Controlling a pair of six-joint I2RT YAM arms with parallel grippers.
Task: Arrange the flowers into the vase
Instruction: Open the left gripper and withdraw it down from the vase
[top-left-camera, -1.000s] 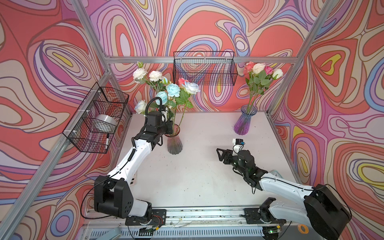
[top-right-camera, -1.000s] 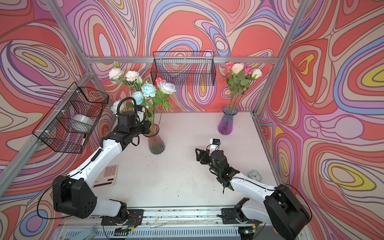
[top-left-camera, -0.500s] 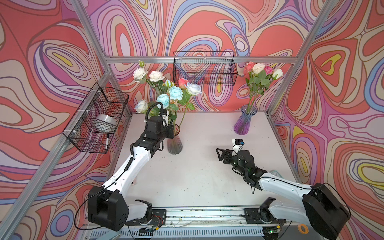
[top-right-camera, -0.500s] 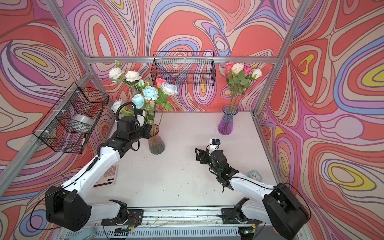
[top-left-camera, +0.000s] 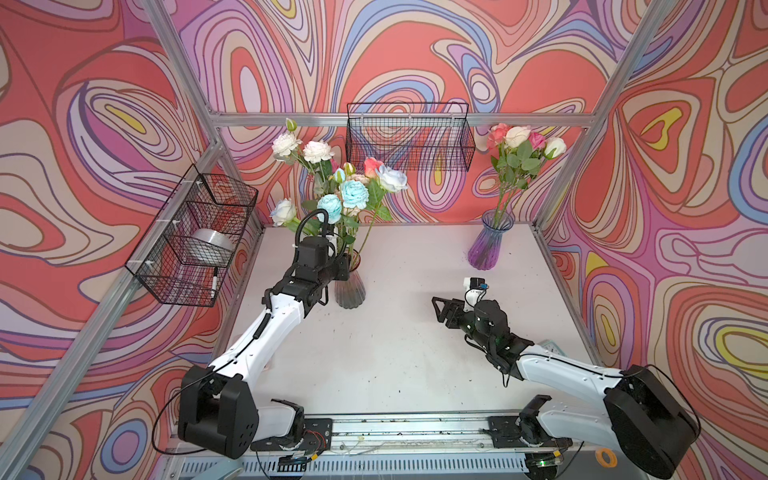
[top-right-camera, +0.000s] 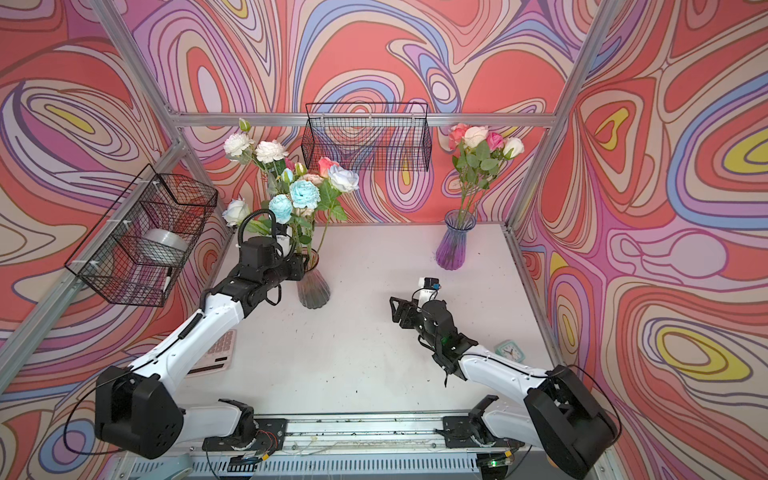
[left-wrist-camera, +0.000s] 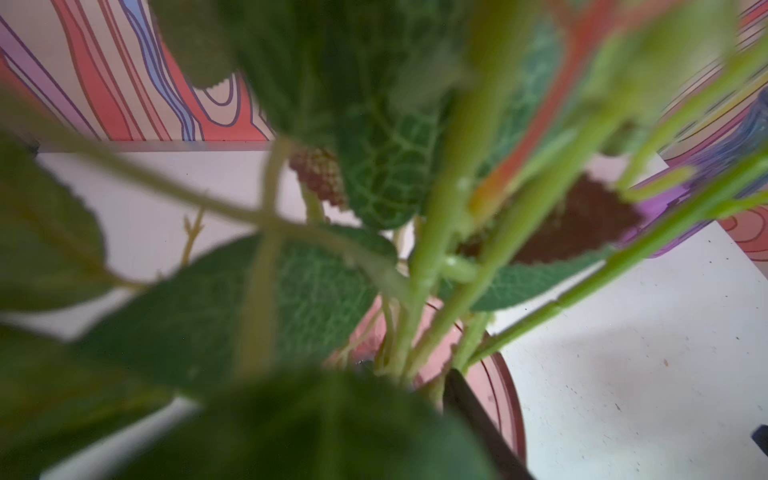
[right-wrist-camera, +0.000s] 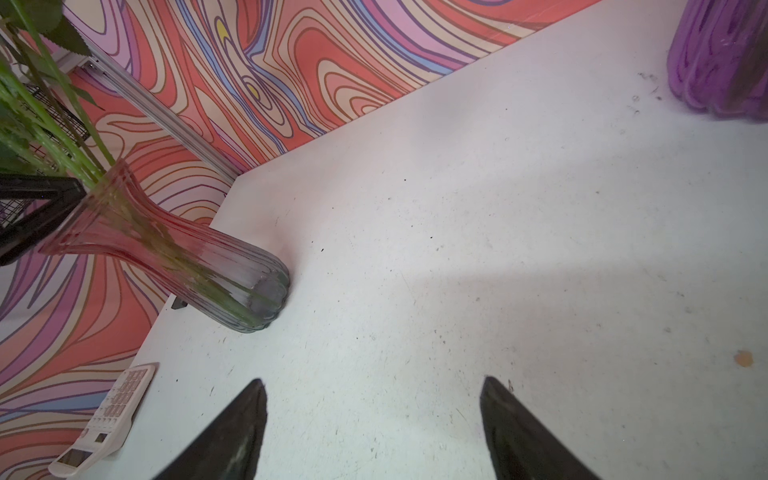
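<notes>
At the mouth of the vase (top-left-camera: 350, 291), your left hand (top-left-camera: 344, 266) is sitting among the flowers (top-left-camera: 353, 195) standing inside; leaves are hiding part of it, so you cannot tell whether it is gripping. Your right hand (top-left-camera: 440, 309) is hovering open, empty, above the table (top-left-camera: 395, 353).

Left arm (top-left-camera: 266, 336) and right arm (top-left-camera: 557, 370): white shell links dotted with small dark screws, black joints, bulky black shoulder housings (top-left-camera: 216, 411), thin black cables along the links; black corrugated hose (top-left-camera: 307, 214) at left wrist; right gripper (right-wrist-camera: 372, 380) black, tapering to two points
</notes>
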